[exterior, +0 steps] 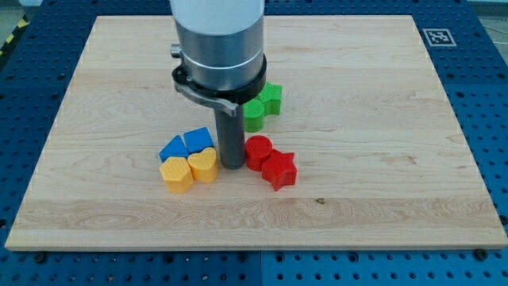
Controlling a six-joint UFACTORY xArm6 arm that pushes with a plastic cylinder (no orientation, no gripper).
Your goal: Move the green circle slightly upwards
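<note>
On the view's left of the cluster, a blue block (172, 148) and a second blue block (198, 139) are sitting side by side on the table (381, 191), with a yellow block (175, 174) and a yellow heart (203, 165) touching them just below. Immediately to the right of the heart, my tip (232, 164) is resting on the wood; as an end effector it is only a bare rod, with nothing to open or close and nothing held. It is standing between the yellow heart and the red circle (258, 151), which is touching a red star (279, 170) at its lower right. The green circle (254, 113) is lying above the red circle and just right of the rod, partly hidden by the arm's housing, with a green star (272, 98) touching it at the upper right. It is looking like light, rigid plastic that should be sliding easily, so I would be pushing squarely at its lower edge; an off-centre push could be sending it sideways or dragging the star along.
</note>
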